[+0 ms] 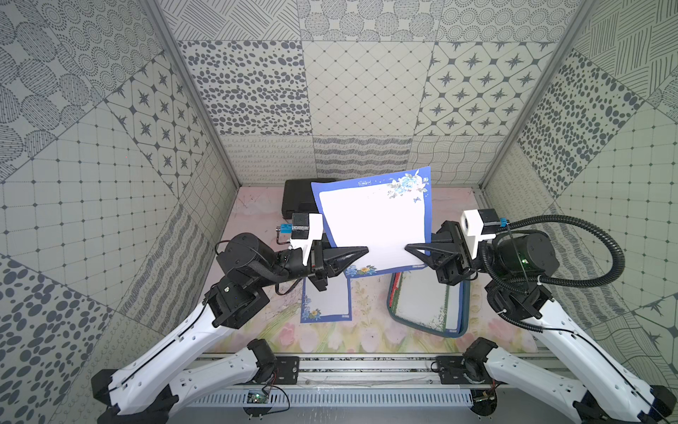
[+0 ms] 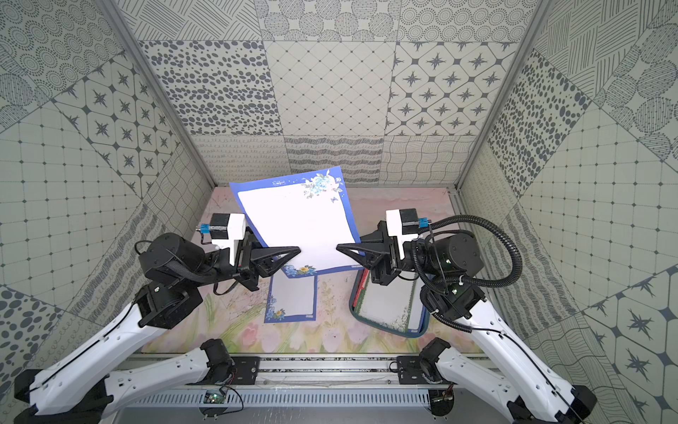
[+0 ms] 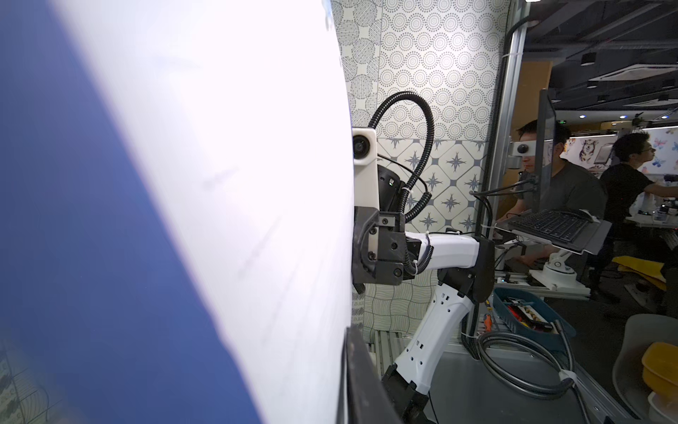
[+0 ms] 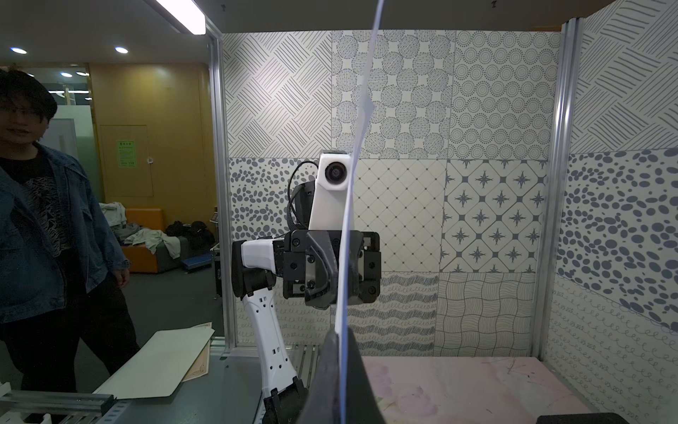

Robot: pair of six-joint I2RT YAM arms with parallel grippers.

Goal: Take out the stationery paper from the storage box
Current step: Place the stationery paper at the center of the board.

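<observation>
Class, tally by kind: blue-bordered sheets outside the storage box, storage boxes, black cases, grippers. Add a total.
blue-bordered sheets: 2, the held sheet and the flat sheet
storage box: 1
black case: 1
grippers: 2, left gripper and right gripper
total: 6

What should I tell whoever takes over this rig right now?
Both closed: left gripper and right gripper pinch opposite edges of the blue-bordered sheet, held up in the air.
Done: another blue sheet lies flat on the mat beside the storage box.
Left: set the held sheet down, then lift out the green- and red-bordered sheets in the box.
</observation>
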